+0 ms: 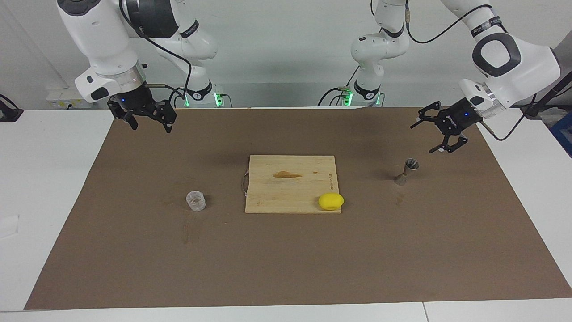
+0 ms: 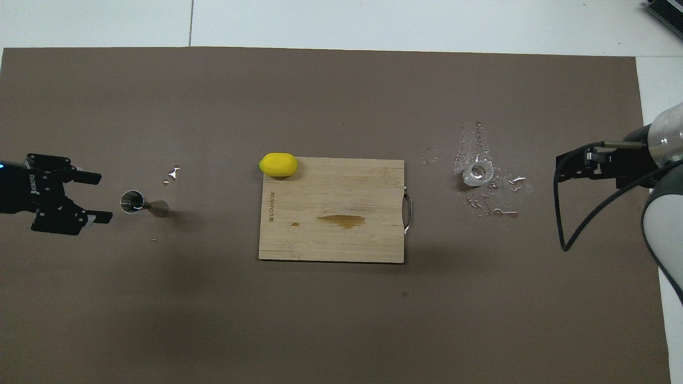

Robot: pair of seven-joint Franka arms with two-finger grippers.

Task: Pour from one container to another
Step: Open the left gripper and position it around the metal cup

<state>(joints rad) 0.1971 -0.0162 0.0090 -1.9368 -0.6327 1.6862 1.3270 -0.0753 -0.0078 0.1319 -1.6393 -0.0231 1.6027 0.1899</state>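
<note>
1. Left claw (image 1: 439,134) spread, empty, up over the worktop beside the jigger (image 1: 406,171), which stands upright at the left arm's end.
2. Right claw (image 1: 147,118) spread, empty, waiting; clear cup (image 1: 195,200) stands well below it, toward the board.
3. Each arm has its own container nearest.

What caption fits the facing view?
Open left gripper above jigger; cup untouched; right gripper open.
</note>
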